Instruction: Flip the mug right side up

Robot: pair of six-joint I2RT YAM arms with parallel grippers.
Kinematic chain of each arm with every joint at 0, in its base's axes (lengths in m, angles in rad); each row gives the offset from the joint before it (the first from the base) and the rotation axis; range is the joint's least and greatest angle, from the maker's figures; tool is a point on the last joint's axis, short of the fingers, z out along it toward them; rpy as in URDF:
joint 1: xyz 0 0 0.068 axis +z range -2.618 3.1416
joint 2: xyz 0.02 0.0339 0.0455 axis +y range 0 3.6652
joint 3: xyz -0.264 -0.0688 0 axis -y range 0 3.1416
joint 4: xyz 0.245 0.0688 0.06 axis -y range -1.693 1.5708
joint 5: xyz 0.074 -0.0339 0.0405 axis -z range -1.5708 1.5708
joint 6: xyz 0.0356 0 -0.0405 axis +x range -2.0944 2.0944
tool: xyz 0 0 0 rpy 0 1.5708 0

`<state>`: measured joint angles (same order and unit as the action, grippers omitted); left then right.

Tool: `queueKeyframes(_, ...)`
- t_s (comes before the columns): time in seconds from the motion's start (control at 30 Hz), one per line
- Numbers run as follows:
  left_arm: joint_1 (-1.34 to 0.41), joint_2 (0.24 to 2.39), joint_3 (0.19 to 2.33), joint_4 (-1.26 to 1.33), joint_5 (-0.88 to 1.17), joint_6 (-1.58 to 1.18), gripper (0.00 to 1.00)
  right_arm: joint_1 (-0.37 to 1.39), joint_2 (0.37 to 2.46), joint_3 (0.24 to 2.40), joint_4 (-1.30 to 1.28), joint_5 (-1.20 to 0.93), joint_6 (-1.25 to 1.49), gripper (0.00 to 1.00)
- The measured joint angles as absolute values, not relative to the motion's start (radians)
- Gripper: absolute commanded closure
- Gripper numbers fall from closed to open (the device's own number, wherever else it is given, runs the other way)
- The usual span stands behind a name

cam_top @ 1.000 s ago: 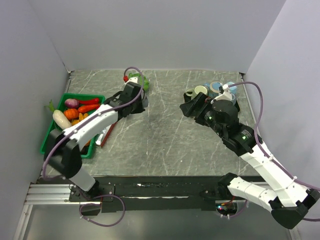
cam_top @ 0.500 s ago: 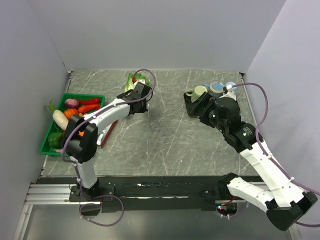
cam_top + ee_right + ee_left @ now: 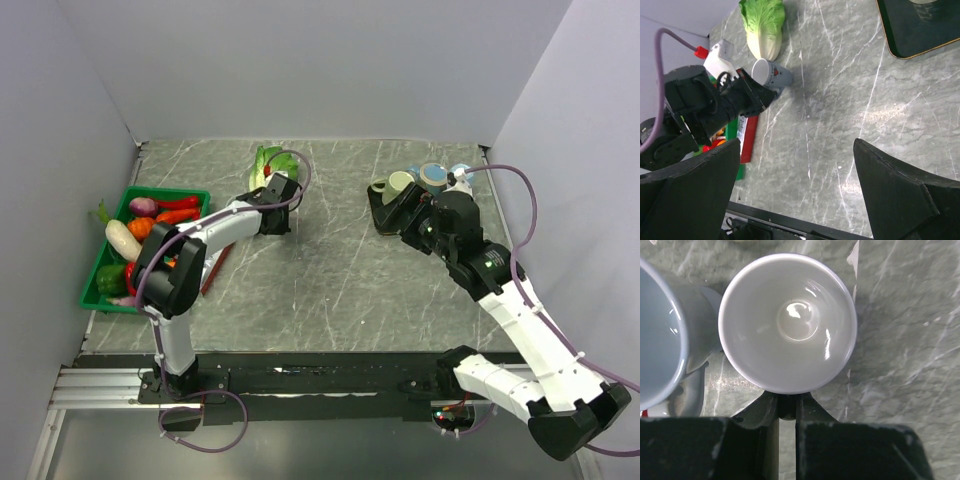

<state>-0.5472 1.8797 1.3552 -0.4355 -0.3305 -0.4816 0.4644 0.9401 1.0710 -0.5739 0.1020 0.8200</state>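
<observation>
Mug point(image 3: 787, 322) clamped tight in left end effector point(image 3: 784, 407), just beside cabbage point(image 3: 763, 25).
Right end effector point(image 3: 796, 150) spread wide, holding nothing, well apart from cabbage.

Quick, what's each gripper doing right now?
Left gripper: closed, pinching the white ceramic mug at its near side.
Right gripper: open, holding nothing.

The right gripper point(image 3: 796, 147) hangs with jaws spread wide over the marbled tabletop point(image 3: 840, 100). Ahead to its left, the left gripper point(image 3: 765, 92) pinches a tilted white mug point(image 3: 771, 75), with a cabbage point(image 3: 763, 25) beyond. A black tray point(image 3: 920, 25) lies ahead right.
</observation>
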Motion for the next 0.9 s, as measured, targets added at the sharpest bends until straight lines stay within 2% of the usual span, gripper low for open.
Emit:
queueKeyframes(0.1, -0.547, 1.885, 1.338, -0.424, -0.33, -0.465, 0.99, 0.453, 0.949, 1.071, -0.582, 0.088, 0.817, 0.0)
queueKeyframes(0.13, -0.547, 1.885, 1.336, -0.417, -0.331, -0.463, 0.95, 0.45, 0.952, 1.071, -0.587, 0.086, 0.816, 0.0)
queueKeyframes(0.17, -0.547, 1.885, 1.331, -0.406, -0.33, -0.459, 0.8, 0.448, 0.954, 1.071, -0.591, 0.084, 0.816, 0.0)
queueKeyframes(0.23, -0.547, 1.885, 1.326, -0.392, -0.331, -0.455, 0.64, 0.442, 0.957, 1.071, -0.598, 0.081, 0.814, 0.0)
queueKeyframes(0.27, -0.547, 1.885, 1.321, -0.382, -0.33, -0.455, 0.47, 0.439, 0.957, 1.071, -0.601, 0.079, 0.813, 0.0)
queueKeyframes(0.33, -0.547, 1.885, 1.309, -0.369, -0.327, -0.452, 0.38, 0.434, 0.957, 1.071, -0.604, 0.077, 0.813, 0.0)
queueKeyframes(0.37, -0.546, 1.885, 1.303, -0.366, -0.326, -0.455, 0.28, 0.432, 0.958, 1.071, -0.607, 0.076, 0.814, 0.0)
queueKeyframes(0.43, -0.546, 1.885, 1.295, -0.363, -0.325, -0.455, 0.21, 0.427, 0.964, 1.071, -0.616, 0.076, 0.814, 0.0)
queueKeyframes(0.47, -0.546, 1.885, 1.291, -0.361, -0.322, -0.455, 0.14, 0.426, 0.968, 1.071, -0.622, 0.077, 0.814, 0.0)
queueKeyframes(0.6, -0.546, 1.874, 1.281, -0.364, -0.312, -0.456, 0.06, 0.411, 0.994, 1.074, -0.646, 0.078, 0.81, 0.0)
queueKeyframes(0.63, -0.546, 1.866, 1.28, -0.368, -0.307, -0.458, 0.01, 0.404, 1.001, 1.076, -0.651, 0.077, 0.807, 0.0)
queueKeyframes(0.9, -0.548, 1.61, 1.279, -0.43, -0.164, -0.505, 0.04, 0.311, 1.039, 1.102, -0.675, 0.086, 0.749, 0.0)
